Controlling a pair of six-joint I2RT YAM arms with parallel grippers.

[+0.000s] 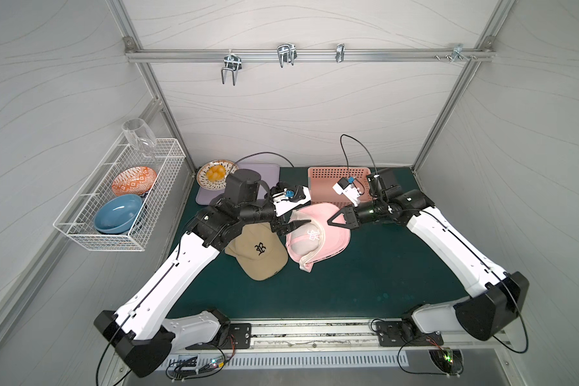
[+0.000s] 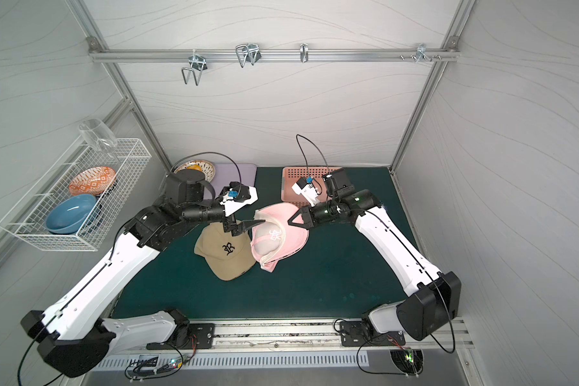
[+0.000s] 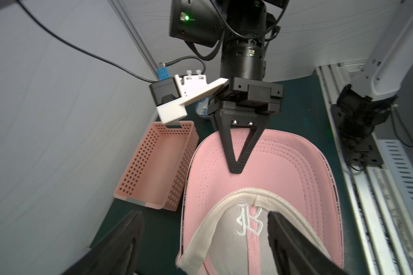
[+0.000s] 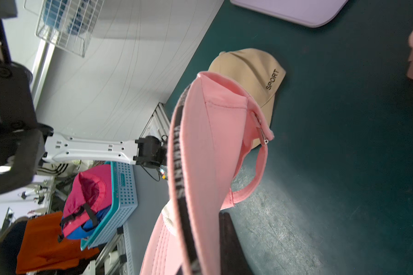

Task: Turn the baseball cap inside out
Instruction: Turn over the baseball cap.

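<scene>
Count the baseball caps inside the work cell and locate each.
2. The tan cap lies flat on the mat by the left arm; the pink cap is next to it, its brim pinched by the right gripper. None looks hidden.

- The baseball cap [image 1: 318, 237] was held up over mid-table, with the left gripper [image 1: 293, 227] at its left and the right gripper [image 1: 330, 223] at its right.
- A second cap [image 1: 258, 257] lay just left of it.
- A basket [image 1: 328, 173] stood behind, at the far edge.
- A tray [image 1: 268, 170] lay far left, with a plate [image 1: 204, 178] on its far left corner.
- A rack [image 1: 114, 240] hung on the left wall, with a near bowl [image 1: 117, 212] and a far bowl [image 1: 134, 178] in it and a glass [image 1: 137, 133] at its far end.
</scene>
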